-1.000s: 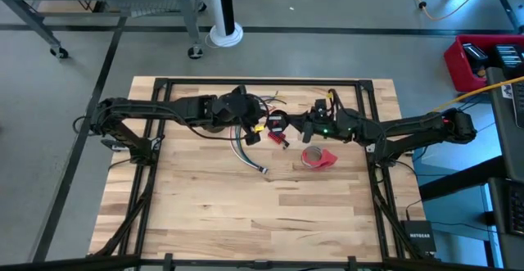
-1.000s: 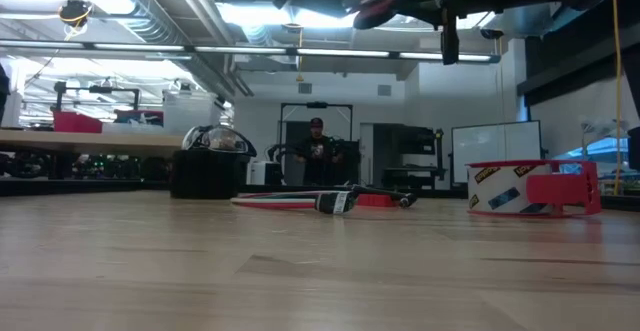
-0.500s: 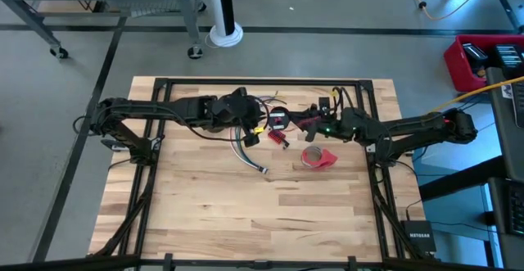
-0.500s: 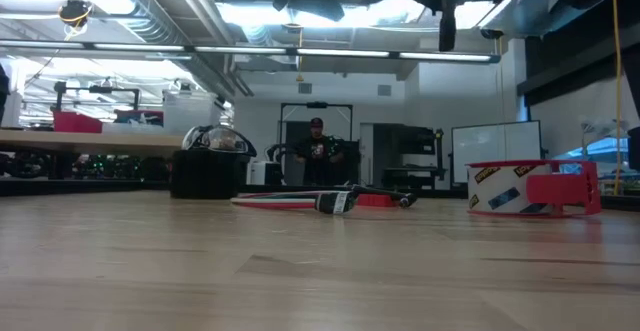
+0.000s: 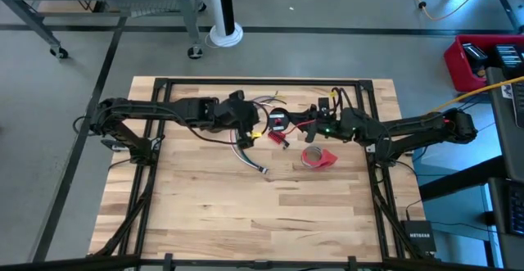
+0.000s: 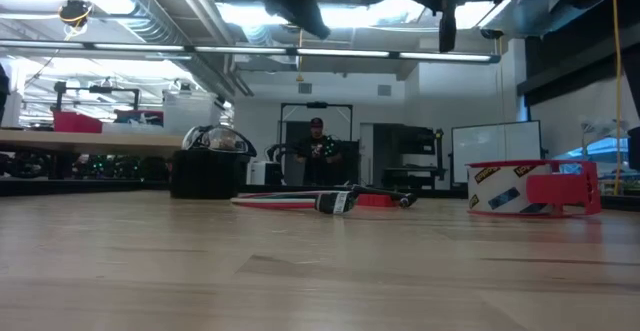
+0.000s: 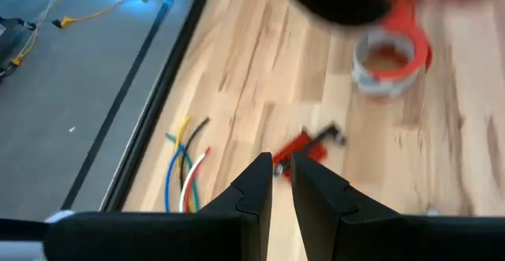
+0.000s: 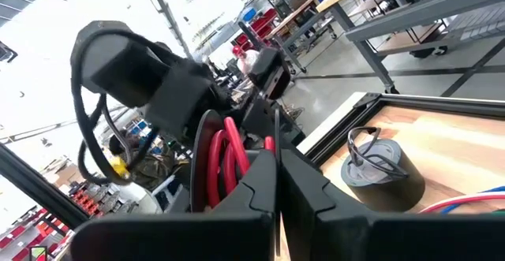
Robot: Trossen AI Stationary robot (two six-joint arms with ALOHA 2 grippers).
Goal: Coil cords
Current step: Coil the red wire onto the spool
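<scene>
Wooden tabletop [image 5: 205, 205], workshop behind. Wire bundle [image 5: 250, 152] lies centre, plug toward 5 o'clock. Right gripper [image 5: 296, 124], pinched on black-and-red coil [image 5: 278, 122], lifted. Left gripper [image 5: 248, 124], nearly closed, empty, at 9 o'clock of it. Grey coil [image 8: 373, 166] at 4. Judged: winding midway; next, left takes the loose bundle.

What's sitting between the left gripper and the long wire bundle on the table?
Nothing visible. The left gripper hangs well above the long wire bundle, with only bare table around the wires. The red block and tape roll lie off to the side.
</scene>
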